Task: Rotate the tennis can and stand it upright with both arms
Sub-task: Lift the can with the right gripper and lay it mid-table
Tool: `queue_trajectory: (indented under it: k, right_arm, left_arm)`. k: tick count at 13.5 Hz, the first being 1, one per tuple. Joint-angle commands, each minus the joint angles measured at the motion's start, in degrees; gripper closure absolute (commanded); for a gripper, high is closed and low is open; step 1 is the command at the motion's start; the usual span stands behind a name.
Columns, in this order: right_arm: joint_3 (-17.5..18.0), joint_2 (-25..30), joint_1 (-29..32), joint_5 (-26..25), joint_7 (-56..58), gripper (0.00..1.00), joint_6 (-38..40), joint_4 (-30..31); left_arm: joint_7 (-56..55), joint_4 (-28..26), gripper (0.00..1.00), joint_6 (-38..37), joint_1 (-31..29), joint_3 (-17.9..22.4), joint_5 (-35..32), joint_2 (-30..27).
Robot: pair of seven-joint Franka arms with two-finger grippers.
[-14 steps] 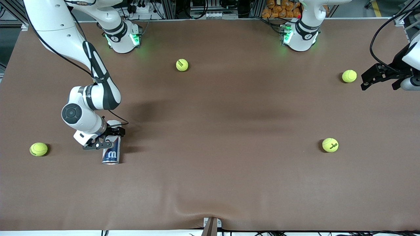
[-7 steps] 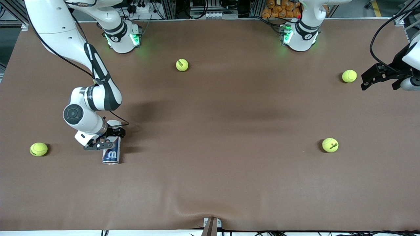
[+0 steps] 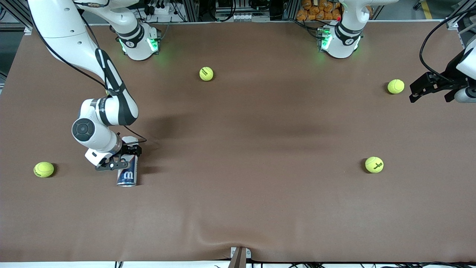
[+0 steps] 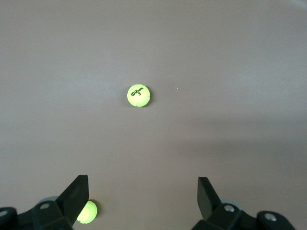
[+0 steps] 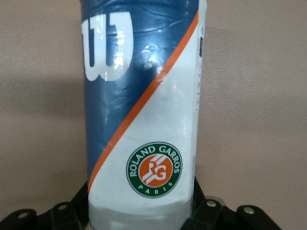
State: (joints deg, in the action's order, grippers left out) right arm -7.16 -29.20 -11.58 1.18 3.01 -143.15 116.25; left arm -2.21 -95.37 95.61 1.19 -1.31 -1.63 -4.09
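My right gripper [image 3: 124, 158] is clamped across the can [image 3: 126, 174], which lies flat on the table [image 3: 238, 208] toward the right arm's end, its long axis running toward the front camera. The fingers [image 5: 76, 206] pinch the white end, the one farther from that camera, so the blue "W" half and silvery rim stick out past them, as the right wrist view confirms. A ball [image 3: 44, 169] sits near the can, well clear of it. My left gripper [image 3: 427, 86] waits with fingers spread wide over the left arm's end of the table, just beside another ball [image 3: 395, 86] and well apart from the can. The right arm is far the nearer; I judge any turn must swing that free rim end toward the left arm.
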Motion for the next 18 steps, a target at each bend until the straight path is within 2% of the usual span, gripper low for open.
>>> queue_trajectory:
  k: [1, 7, 12, 18]
  right_arm:
    - [-0.14, 2.21, -2.82, 0.4, 0.59, 0.2, 4.79, -1.63]
    - [-0.14, 3.36, -15.38, -0.21, 1.46, 0.19, 19.3, -12.87]
    - [-0.14, 4.06, -26.19, -1.0, 15.5, 0.19, 20.37, -18.42]
    - [-0.05, 3.89, -34.55, -3.11, 31.51, 0.19, 20.37, -19.83]
  left_arm:
    - [-0.6, 1.15, 0.0, -0.95, -0.49, -0.27, 0.84, 0.48]
    - [-0.6, 1.06, 0.0, -0.95, -0.49, -0.27, 0.84, 0.48]
    - [-0.6, 1.15, 0.0, -1.04, -0.58, -0.27, 0.93, 0.83]
    - [-0.33, 1.15, 0.0, -1.13, -0.31, -0.27, 0.84, 2.5]
